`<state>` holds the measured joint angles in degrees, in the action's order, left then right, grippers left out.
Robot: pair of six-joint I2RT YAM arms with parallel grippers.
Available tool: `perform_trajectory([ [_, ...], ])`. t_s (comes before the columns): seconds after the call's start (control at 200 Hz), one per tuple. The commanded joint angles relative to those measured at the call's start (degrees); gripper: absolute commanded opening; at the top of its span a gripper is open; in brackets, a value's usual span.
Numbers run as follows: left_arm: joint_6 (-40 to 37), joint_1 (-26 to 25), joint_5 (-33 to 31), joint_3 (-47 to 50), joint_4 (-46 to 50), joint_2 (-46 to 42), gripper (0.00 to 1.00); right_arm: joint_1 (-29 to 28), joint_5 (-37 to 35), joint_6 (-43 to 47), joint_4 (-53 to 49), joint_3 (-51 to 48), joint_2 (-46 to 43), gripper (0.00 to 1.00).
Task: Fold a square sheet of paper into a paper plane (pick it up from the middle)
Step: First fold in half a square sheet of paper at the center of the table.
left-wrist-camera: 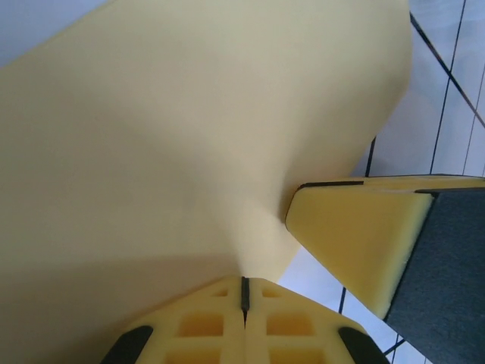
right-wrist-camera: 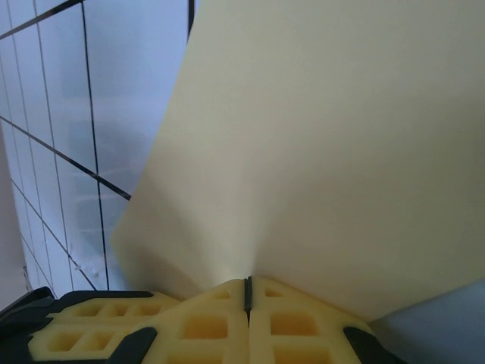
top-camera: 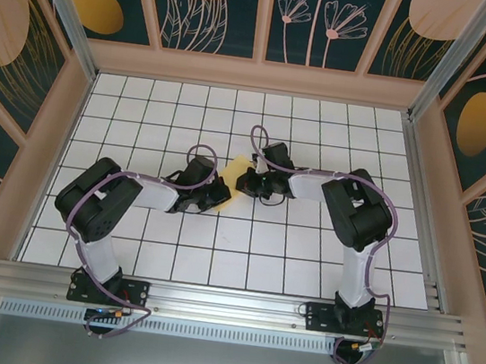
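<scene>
The left claw (left-wrist-camera: 244, 292) and the right claw (right-wrist-camera: 247, 292) are each clamped on the paper (top-camera: 234, 172), close together over the surface (top-camera: 304, 263).

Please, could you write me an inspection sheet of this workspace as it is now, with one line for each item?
Surface: white table with a dark grid.
Job's things: square sheet of paper, pale yellow, bowed, pinched at mid-table from both sides.
Clutter: nothing seen.
Grippers: left gripper shut on the sheet; right gripper shut on the sheet.
Cables: purple cables run along both arms and loop above the wrists.
Surroundings: dark floral wall panels on three sides; metal rail at the near edge.
</scene>
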<state>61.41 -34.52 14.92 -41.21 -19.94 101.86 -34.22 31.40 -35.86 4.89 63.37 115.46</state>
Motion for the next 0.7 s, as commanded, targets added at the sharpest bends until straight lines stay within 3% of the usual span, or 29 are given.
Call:
perform_trajectory([
  [0.0,-0.3,-0.3,1.3,-0.9,-0.4,0.3,0.00,0.2,0.5,1.8,-2.6,1.6,1.5,0.00],
  [0.285,-0.8,-0.3,4.4,-0.4,-5.1,-1.2,0.00,0.2,0.4,2.4,-3.6,1.5,1.9,0.00],
  [0.696,-0.6,-0.4,3.0,2.0,0.6,1.2,0.00,0.1,0.6,3.3,-3.4,1.7,2.0,0.00],
])
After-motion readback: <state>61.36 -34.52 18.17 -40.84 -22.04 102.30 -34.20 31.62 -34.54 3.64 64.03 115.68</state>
